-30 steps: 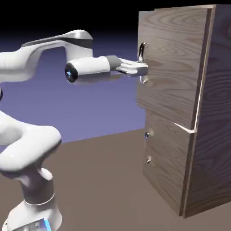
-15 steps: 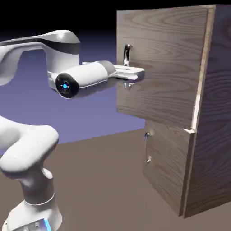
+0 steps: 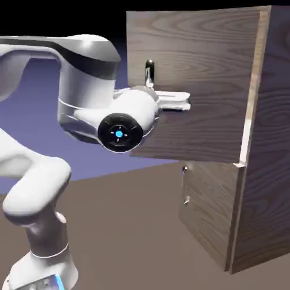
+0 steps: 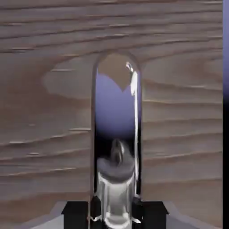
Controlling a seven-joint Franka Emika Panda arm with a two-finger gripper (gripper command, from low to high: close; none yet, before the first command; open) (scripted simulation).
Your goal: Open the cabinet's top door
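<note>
The cabinet (image 3: 271, 141) stands at the right of the exterior view. Its top door (image 3: 204, 51) has swung out to the left, hinged on its right edge, well clear of the panel below. My gripper (image 3: 163, 97) is shut on the door's silver bar handle (image 3: 149, 72), whose lower part is hidden behind the hand. In the hand view the handle (image 4: 116, 134) runs upright and mirror-bright over the door's wood (image 4: 44, 89). It passes between the dark fingertips (image 4: 76, 214) of the gripper (image 4: 115, 214).
The shorter lower door (image 3: 210, 215) stays flush, its small handle (image 3: 185, 184) on its left edge. My wrist and forearm (image 3: 119, 131) hang in front of the open door's lower left. The brown table (image 3: 130, 238) stretches below. Backdrop shows as a strip (image 4: 226, 44).
The top door has swung further out to the left with the handle in my gripper. The hand and wrist have moved right and turned toward the camera.
</note>
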